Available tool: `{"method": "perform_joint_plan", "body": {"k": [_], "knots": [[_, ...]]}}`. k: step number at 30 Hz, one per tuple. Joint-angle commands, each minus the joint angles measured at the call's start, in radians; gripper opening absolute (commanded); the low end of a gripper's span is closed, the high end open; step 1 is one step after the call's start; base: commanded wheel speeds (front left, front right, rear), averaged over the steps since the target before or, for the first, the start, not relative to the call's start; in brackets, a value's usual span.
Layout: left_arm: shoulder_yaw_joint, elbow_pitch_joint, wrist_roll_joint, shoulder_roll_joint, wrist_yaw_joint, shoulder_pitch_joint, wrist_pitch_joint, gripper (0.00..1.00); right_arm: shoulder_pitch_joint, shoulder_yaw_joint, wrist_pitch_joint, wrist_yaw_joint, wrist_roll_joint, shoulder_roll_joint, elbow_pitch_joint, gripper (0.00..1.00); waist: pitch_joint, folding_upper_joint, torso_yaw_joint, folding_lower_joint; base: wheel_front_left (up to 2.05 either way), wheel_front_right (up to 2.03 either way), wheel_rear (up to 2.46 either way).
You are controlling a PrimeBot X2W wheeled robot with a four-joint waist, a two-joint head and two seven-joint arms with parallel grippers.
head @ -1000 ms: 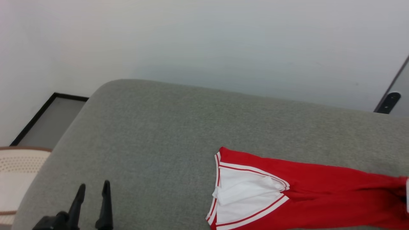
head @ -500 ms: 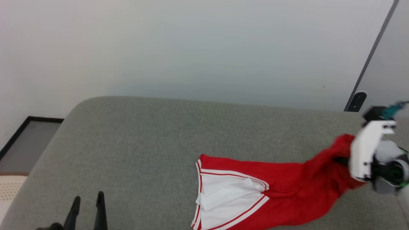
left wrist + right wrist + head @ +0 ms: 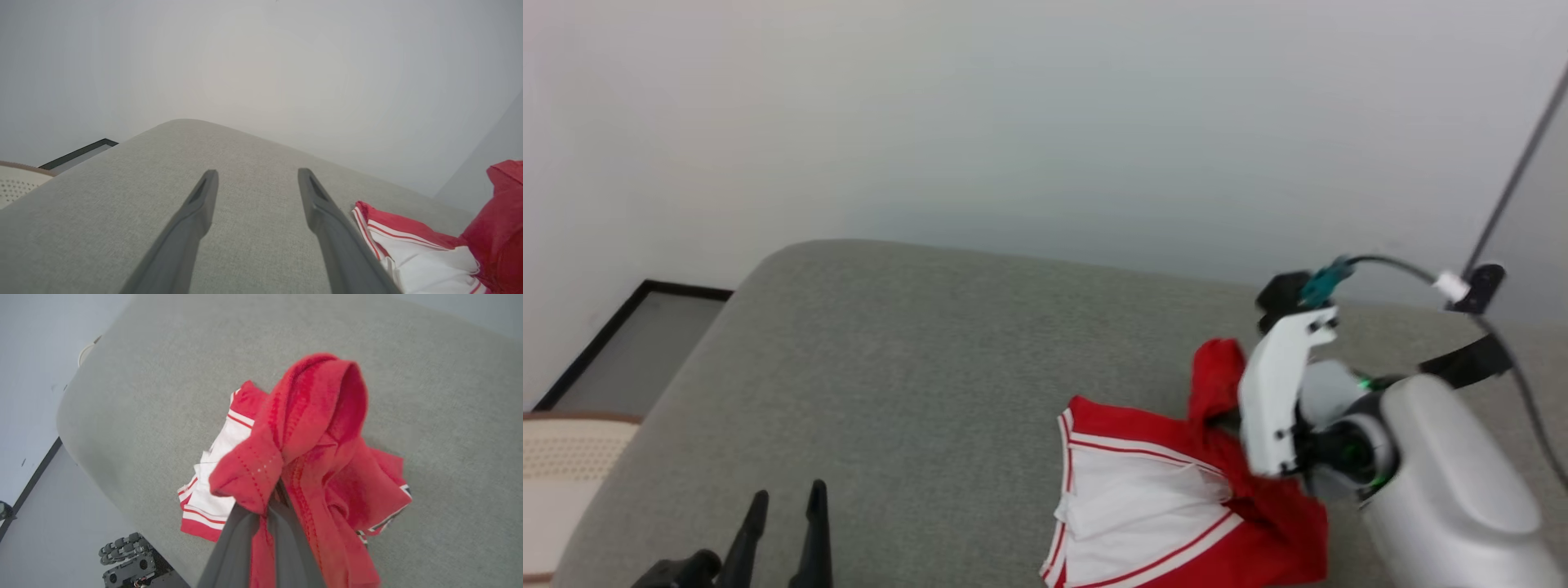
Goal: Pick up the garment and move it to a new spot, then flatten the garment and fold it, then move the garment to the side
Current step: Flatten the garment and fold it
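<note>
The garment [image 3: 1160, 498] is red with a white panel and striped trim, lying on the grey cushion [image 3: 915, 367] at the lower right of the head view. My right gripper [image 3: 267, 498] is shut on a bunched red part of it [image 3: 314, 412], holding that part up above the rest. In the head view the lifted red fold [image 3: 1215, 376] rises beside the white wrist housing, which hides the fingers. My left gripper [image 3: 786, 506] stands open at the lower left, well clear of the garment [image 3: 412, 245], nothing between its fingers [image 3: 200, 204].
A pale wall rises behind the cushion. Left of it lie a dark-framed floor strip [image 3: 629, 343] and a perforated cream basket [image 3: 564, 457]. A cable [image 3: 1486, 327] arches over my right arm. The robot base [image 3: 126, 559] shows below the cushion edge.
My right arm has come in from the right, carrying the held red end leftward and upward over the rest of the garment, which bunched up. The head camera shifted. The left gripper stayed open.
</note>
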Motion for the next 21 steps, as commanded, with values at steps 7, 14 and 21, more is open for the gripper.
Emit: {"method": "perform_joint_plan", "body": {"k": [7,14,21], "knots": [[-0.024,0.019,-0.016,-0.003,-0.006,-0.021,0.008,1.00,0.026,0.034,-0.003,-0.002,-0.083,0.077,0.088,0.00,0.004,0.0000,0.081,0.0000,0.00,0.00,0.00],[-0.038,0.036,-0.027,-0.013,-0.006,-0.035,0.001,1.00,-0.003,0.089,-0.012,-0.002,-0.137,0.102,0.195,0.00,0.025,0.0000,0.103,0.0000,0.00,0.00,0.00],[-0.060,0.062,-0.035,-0.024,-0.007,-0.065,-0.006,1.00,-0.028,0.186,-0.037,-0.002,-0.140,0.106,0.295,0.00,0.044,0.0000,0.117,0.0000,0.00,0.00,0.00]]}}
